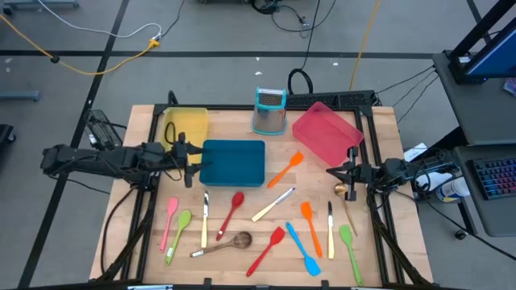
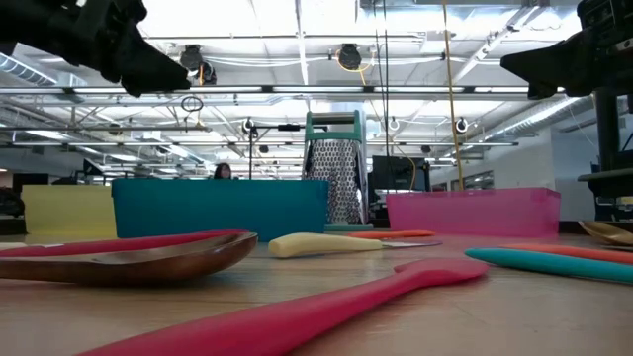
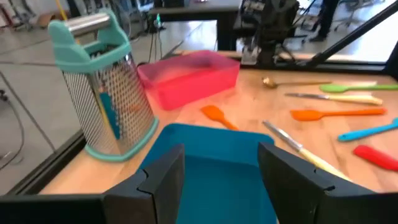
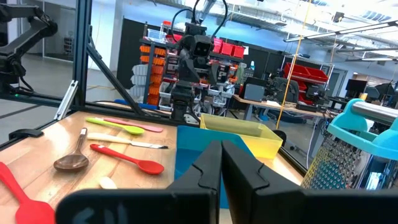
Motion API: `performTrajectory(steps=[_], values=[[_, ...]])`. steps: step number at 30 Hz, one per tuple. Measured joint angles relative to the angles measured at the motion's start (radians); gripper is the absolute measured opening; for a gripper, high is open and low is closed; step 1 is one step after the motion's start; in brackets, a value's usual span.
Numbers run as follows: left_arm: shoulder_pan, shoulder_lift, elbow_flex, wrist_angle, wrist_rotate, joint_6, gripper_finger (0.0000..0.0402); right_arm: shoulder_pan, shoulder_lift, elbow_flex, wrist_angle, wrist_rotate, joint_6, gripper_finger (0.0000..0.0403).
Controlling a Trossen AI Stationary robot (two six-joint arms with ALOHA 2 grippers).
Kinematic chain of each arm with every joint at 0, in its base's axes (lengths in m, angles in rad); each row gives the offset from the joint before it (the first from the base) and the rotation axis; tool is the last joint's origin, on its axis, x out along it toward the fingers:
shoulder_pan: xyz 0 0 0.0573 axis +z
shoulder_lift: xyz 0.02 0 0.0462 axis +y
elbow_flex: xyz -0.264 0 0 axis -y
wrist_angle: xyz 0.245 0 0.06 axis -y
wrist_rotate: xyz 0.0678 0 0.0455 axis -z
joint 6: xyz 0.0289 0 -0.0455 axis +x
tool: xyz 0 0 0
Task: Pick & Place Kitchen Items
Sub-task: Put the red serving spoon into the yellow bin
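Slim kitchen utensils lie flat on the near half of the wooden table. Among them are an orange spatula, a cream-handled knife, a red spoon, a wooden spoon, a pink spatula, a red spatula and a blue spatula. My left gripper hangs open above the left edge of the blue tray, with nothing between its fingers. My right gripper is shut and held in the air beside the red tray's near corner, pointing toward the table's left.
A yellow tray stands at the far left. A metal grater with a teal top stands upright between it and the red tray. More utensils lie near the right edge, among them a green spoon and an orange spatula.
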Motion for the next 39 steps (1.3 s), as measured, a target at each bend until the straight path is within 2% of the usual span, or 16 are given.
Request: performTrajectory(steps=[10,17,22,33,39], values=[[0.000,0.072,0.000,0.003,-0.002,0.005,0.0207,0.000,0.000,0.000,0.012,0.000,-0.027,0.0004],[0.000,0.109,0.000,0.066,-0.002,0.016,0.0207,0.000,0.000,0.000,0.053,-0.001,-0.002,0.0004],[0.000,0.134,0.000,0.074,-0.003,0.003,0.0207,0.000,0.000,0.000,0.139,0.005,-0.083,0.0004],[-0.004,0.223,0.000,0.100,0.034,-0.122,0.0207,-0.001,0.026,0.000,0.341,-0.004,-0.083,0.0004],[-0.061,0.279,0.000,0.201,0.101,-0.092,0.0207,-0.001,0.212,0.000,0.569,-0.224,-0.086,0.0006]])
